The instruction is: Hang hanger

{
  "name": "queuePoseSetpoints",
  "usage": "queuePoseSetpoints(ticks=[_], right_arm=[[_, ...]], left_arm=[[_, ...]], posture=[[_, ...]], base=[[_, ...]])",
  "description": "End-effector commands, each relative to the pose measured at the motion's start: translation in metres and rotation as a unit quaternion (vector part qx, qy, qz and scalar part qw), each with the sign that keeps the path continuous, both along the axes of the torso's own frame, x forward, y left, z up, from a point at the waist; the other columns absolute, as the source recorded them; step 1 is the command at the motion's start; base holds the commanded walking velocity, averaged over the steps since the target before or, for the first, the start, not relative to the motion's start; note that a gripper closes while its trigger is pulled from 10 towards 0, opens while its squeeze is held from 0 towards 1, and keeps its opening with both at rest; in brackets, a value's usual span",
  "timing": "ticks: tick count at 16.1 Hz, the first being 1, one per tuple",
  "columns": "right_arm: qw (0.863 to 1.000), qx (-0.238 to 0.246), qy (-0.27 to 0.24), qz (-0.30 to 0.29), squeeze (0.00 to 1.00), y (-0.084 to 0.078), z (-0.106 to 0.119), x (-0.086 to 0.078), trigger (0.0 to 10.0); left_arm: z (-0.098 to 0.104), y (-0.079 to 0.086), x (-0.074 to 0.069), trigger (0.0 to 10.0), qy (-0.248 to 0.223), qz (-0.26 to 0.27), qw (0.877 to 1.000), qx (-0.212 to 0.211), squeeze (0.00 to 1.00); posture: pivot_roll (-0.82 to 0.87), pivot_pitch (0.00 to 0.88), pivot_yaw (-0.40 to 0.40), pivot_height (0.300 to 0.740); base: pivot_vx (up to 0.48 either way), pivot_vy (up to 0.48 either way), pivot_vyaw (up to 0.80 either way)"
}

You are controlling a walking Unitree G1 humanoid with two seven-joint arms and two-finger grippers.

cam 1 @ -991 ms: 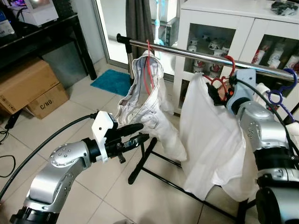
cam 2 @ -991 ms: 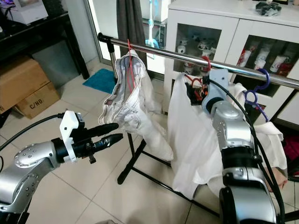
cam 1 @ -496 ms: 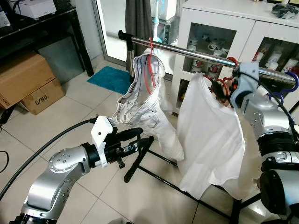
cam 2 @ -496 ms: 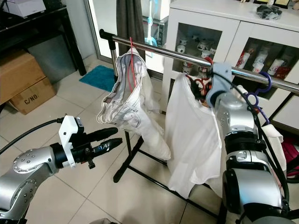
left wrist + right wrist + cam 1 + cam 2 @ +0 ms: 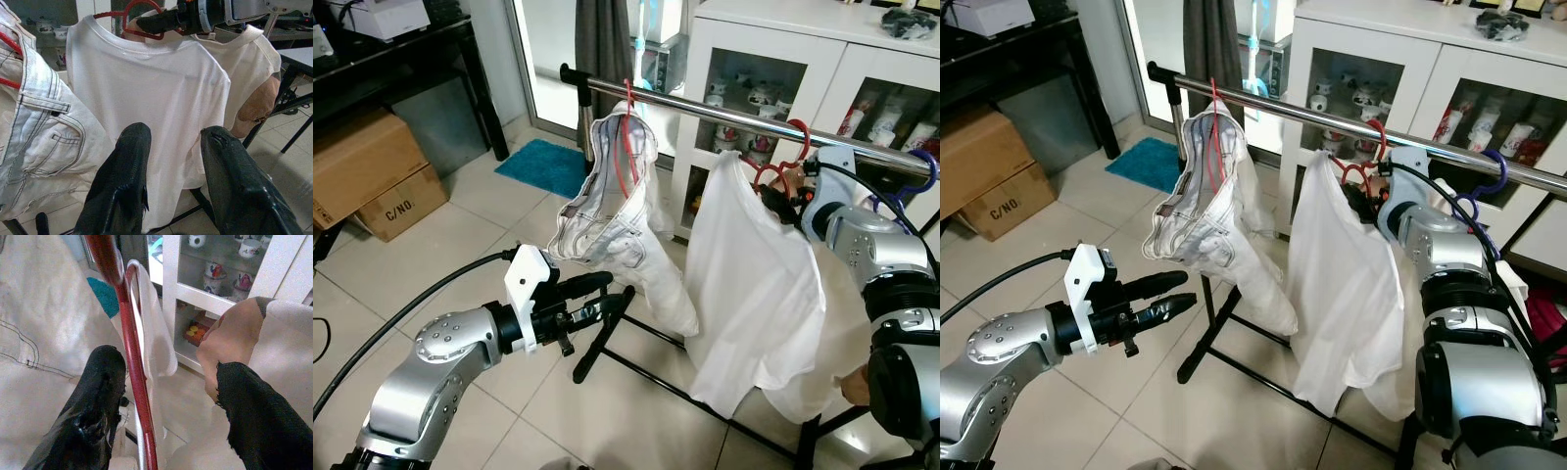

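A red hanger (image 5: 781, 164) carries a white T-shirt (image 5: 744, 274), and its hook sits over the chrome rail (image 5: 705, 108). My right gripper (image 5: 168, 369) is open just under the rail. The hanger's red neck (image 5: 134, 382) runs between its fingers, against one finger (image 5: 98, 401). From the left wrist view I see that gripper's black fingers (image 5: 161, 20) beside the hanger at the shirt's collar. My left gripper (image 5: 615, 286) is open, holds nothing, and is low in front of the rack, pointing toward the shirt.
Pale jeans (image 5: 607, 196) hang on a second red hanger further left on the rail. A purple hanger (image 5: 922, 162) hooks at the right end. Behind stands a white glass-door cabinet (image 5: 754, 39). Cardboard boxes (image 5: 372, 176), a blue mat (image 5: 543, 166) and the rack's black foot (image 5: 602, 343) lie on the tiled floor.
My right wrist, which was up at rail height half a second ago, is still there. The red hook stays over the rail. The left arm has held still.
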State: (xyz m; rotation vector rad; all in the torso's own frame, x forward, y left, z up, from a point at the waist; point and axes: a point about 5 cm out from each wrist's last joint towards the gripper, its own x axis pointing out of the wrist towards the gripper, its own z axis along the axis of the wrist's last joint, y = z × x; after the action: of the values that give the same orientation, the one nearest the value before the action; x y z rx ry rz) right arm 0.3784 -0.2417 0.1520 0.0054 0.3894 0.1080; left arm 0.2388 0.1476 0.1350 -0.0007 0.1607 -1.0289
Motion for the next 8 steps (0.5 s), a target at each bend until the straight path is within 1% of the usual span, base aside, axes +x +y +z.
queuePoseSetpoints(ticks=[1, 8], right_arm=[[1.0, 0.012, -0.002, -0.001, 0.0, -0.0021, 0.0046, 0.0016, 0.0], [1.0, 0.024, -0.002, 0.007, 0.0, -0.0031, 0.0073, 0.003, 0.0]], left_arm=[[0.0051, -0.0023, 0.0002, 10.0, -0.009, -0.013, 1.0, 0.001, 0.0], [0.0073, -0.0035, 0.0028, 10.0, -0.014, -0.018, 1.0, 0.002, 0.0]], posture=[[-0.06, 0.0, 0.016, 0.74], [-0.07, 0.0, 0.023, 0.74]], base=[[0.0, 0.0, 0.0], [0.0, 0.0, 0.0]])
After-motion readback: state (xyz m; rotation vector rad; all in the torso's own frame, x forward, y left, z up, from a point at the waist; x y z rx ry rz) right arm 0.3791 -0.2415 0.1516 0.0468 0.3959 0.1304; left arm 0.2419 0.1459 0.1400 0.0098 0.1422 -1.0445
